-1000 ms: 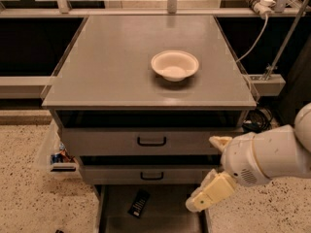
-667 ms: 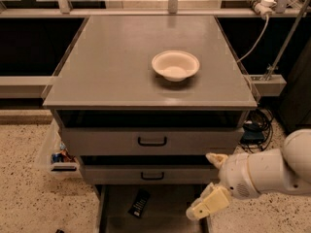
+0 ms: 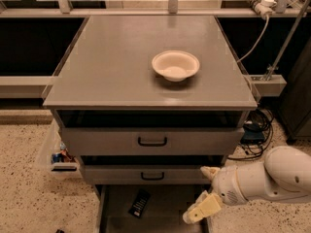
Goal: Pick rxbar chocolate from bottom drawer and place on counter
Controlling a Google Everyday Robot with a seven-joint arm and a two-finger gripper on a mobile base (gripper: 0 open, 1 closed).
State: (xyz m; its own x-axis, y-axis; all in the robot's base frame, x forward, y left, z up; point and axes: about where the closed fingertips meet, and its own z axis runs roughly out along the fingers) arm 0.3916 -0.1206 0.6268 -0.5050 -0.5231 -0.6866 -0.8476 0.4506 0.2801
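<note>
a: seen the rxbar chocolate?
b: yes, lying on the floor of the open bottom drawer, left of middle.
a: and the pincer?
b: over the drawer's right side, fingers spread wide, gripping nothing, clear of the bar.

- Glossy white plastic arm: rounded, bulbous segments behind the jaws.
- Cream-yellow two-finger gripper, fingers spread apart, at the right edge of the grey metal bottom drawer.

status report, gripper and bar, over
Open cream two-finger gripper over grey metal bottom drawer, right side. On its floor, small black wrapped bar, ungrasped. Nothing between.
</note>
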